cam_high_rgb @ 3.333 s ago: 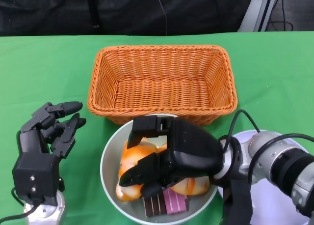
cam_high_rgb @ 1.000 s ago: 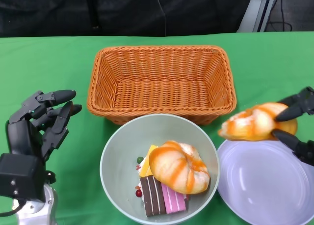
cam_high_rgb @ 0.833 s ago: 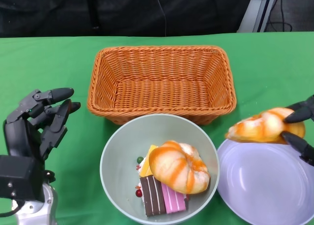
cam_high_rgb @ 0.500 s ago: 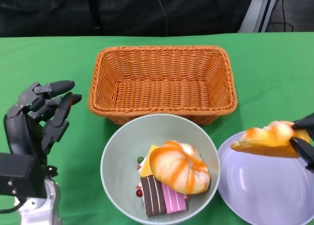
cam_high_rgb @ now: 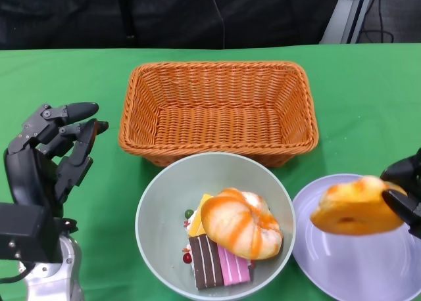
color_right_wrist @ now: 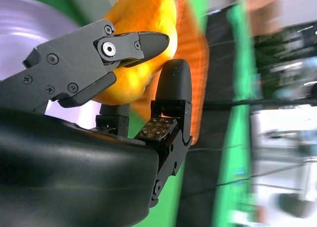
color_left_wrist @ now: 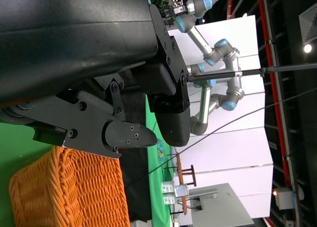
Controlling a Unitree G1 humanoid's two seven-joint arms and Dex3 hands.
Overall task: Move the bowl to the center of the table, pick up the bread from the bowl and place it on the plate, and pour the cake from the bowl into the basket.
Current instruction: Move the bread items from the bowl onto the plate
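Observation:
A grey bowl [cam_high_rgb: 164, 202] stands at the table's near centre, holding an orange-glazed bread [cam_high_rgb: 240, 223], a striped brown-and-pink cake [cam_high_rgb: 218, 269] and a yellow piece. My right hand [cam_high_rgb: 409, 196] at the right edge grips a second glazed bread [cam_high_rgb: 355, 206] [color_right_wrist: 141, 43] just above the lavender plate [cam_high_rgb: 342, 275]. In the right wrist view its fingers [color_right_wrist: 124, 46] clamp the bread, with the plate [color_right_wrist: 29, 24] behind. My left hand [cam_high_rgb: 46, 163] hovers left of the bowl, fingers apart and holding nothing. The orange wicker basket [cam_high_rgb: 218, 107] sits empty behind the bowl.
Green cloth covers the table [cam_high_rgb: 368, 97]. A black backdrop hangs beyond the far edge. The left wrist view shows the basket's corner [color_left_wrist: 69, 187] and robot arms in the room behind.
My right hand has lifted a bread out of the bowl and carried it right, then lowered it over the plate. The left hand has risen a little.

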